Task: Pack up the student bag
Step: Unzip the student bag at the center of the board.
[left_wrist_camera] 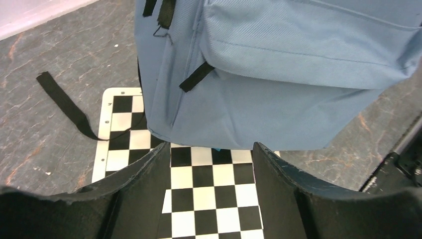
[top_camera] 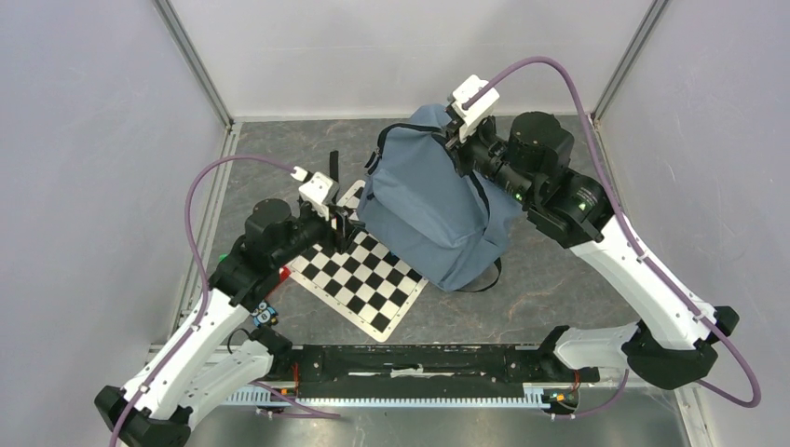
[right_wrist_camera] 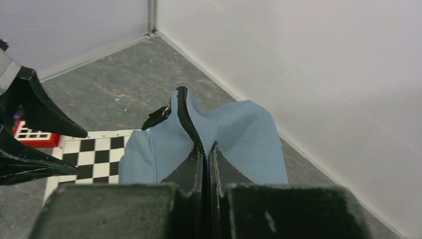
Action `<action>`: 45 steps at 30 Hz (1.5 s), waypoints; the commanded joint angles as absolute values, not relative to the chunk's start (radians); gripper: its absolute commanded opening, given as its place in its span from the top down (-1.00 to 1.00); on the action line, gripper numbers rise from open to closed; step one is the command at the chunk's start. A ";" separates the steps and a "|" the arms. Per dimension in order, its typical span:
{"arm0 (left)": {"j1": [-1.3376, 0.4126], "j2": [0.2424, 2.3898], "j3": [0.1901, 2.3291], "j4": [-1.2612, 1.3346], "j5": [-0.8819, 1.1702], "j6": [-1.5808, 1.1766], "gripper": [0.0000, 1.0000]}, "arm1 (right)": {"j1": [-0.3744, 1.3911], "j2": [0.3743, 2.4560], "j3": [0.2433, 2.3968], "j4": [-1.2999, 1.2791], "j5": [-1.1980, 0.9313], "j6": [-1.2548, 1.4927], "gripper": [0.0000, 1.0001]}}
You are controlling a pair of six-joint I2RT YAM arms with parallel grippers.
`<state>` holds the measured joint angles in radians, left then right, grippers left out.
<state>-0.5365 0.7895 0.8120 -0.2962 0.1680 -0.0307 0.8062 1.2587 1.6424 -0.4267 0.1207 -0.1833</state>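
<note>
The student bag (top_camera: 429, 209) is a grey-blue fabric backpack with black zips, standing upright at the table's middle back, partly on a checkerboard mat (top_camera: 359, 279). My right gripper (top_camera: 456, 130) is shut on the bag's top zip edge and holds it up; in the right wrist view the black zip (right_wrist_camera: 191, 129) runs between the closed fingers (right_wrist_camera: 206, 154). My left gripper (top_camera: 343, 223) is open and empty just left of the bag's lower part; in the left wrist view the bag (left_wrist_camera: 278, 74) fills the top, above the open gripper (left_wrist_camera: 211, 154).
A loose black strap (left_wrist_camera: 64, 104) lies on the dark table left of the bag. A red object (top_camera: 284, 273) lies beside the left arm, also in the right wrist view (right_wrist_camera: 32, 135). Grey walls enclose the table at the left, back and right.
</note>
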 commanded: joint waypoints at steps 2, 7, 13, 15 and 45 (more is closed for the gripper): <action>-0.542 0.733 0.798 -0.307 0.259 -0.088 -0.34 | 0.807 1.157 1.800 -0.040 -0.076 -0.146 1.00; -0.541 0.738 0.781 -0.328 0.275 -0.114 -0.30 | 0.808 1.158 1.748 -0.058 -0.186 -0.174 1.00; -0.542 0.730 0.773 -0.370 0.244 -0.108 -0.27 | 0.807 1.168 1.661 -0.048 -0.218 -0.188 1.00; -0.542 0.727 0.760 -0.370 0.233 -0.106 -0.27 | 0.808 1.176 1.633 -0.041 -0.233 -0.181 1.00; -0.577 0.966 0.832 -0.198 0.130 0.031 0.34 | 0.806 1.172 1.536 -0.012 -0.252 -0.185 1.00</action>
